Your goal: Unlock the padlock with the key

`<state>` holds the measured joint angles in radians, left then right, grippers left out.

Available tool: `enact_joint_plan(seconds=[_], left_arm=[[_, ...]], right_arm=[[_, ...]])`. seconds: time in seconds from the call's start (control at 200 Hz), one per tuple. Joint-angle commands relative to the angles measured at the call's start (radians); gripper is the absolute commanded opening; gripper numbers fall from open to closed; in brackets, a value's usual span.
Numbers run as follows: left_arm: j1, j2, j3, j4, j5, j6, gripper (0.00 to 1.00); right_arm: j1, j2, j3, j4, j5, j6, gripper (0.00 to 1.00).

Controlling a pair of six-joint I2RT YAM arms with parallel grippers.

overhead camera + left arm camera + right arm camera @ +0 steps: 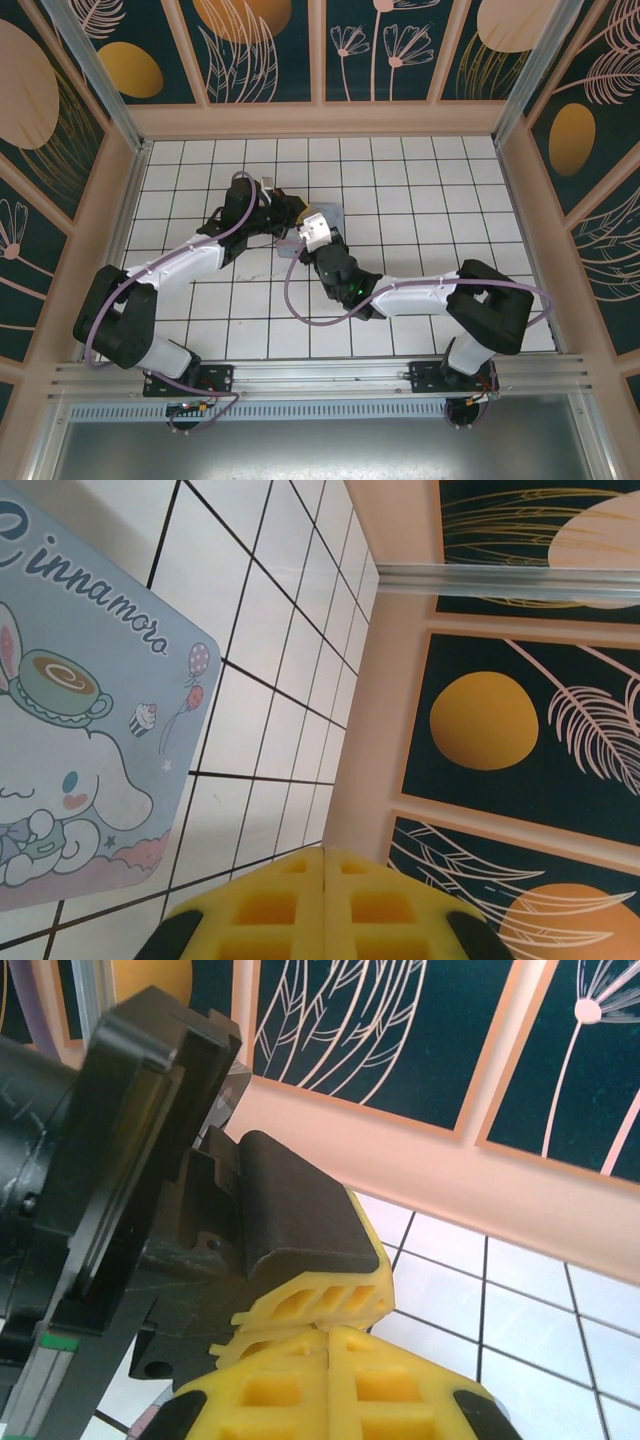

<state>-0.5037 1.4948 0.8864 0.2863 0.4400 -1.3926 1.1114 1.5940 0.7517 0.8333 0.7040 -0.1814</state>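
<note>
Left arm: the white-and-black jointed left arm [185,262] has its elbow folded out to the left and its forearm reaching inward to the centre.
Right arm: the white-and-black jointed right arm [415,295] bends at its outer elbow and reaches inward to the left.
Left gripper: the black-bodied left gripper [325,858] has its yellow ribbed plastic fingers [265,912] pressed together.
Right gripper: the right gripper [328,1338] has its yellow fingers [270,1392] flush together, tips right against the left gripper.

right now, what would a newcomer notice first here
The left gripper and right gripper meet nearly tip to tip mid-floor in the top view, over the white tiles. The pale blue cartoon tin lies at the left of the left wrist view; in the right wrist view the left gripper's black body looms above yellow fingers.
</note>
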Motion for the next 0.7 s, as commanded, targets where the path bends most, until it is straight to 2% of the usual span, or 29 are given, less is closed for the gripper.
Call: enact_joint_plan(seconds=[0.0,0.14,0.23,0.36,0.525,0.691], left_arm=[[0.004,0.025,0.031,0.024,0.005,0.098,0.00],[0.004,0.030,0.070,0.001,-0.011,0.241,0.00],[0.005,0.024,0.079,-0.029,-0.038,0.331,0.00],[0.004,0.005,0.073,-0.010,-0.078,0.420,0.00],[0.004,-0.033,0.012,0.099,-0.103,0.490,0.00],[0.004,-0.053,-0.073,0.318,-0.049,0.483,0.00]], right_arm=[[-0.025,-0.115,-0.038,-0.039,-0.020,0.120,0.21],[-0.080,-0.305,-0.134,-0.147,-0.079,0.344,0.36],[-0.121,-0.391,-0.149,-0.269,-0.128,0.503,0.41],[-0.219,-0.454,-0.150,-0.374,-0.318,0.750,0.49],[-0.270,-0.440,-0.152,-0.315,-0.499,0.926,0.55],[-0.315,-0.379,-0.194,-0.096,-0.651,1.089,0.59]])
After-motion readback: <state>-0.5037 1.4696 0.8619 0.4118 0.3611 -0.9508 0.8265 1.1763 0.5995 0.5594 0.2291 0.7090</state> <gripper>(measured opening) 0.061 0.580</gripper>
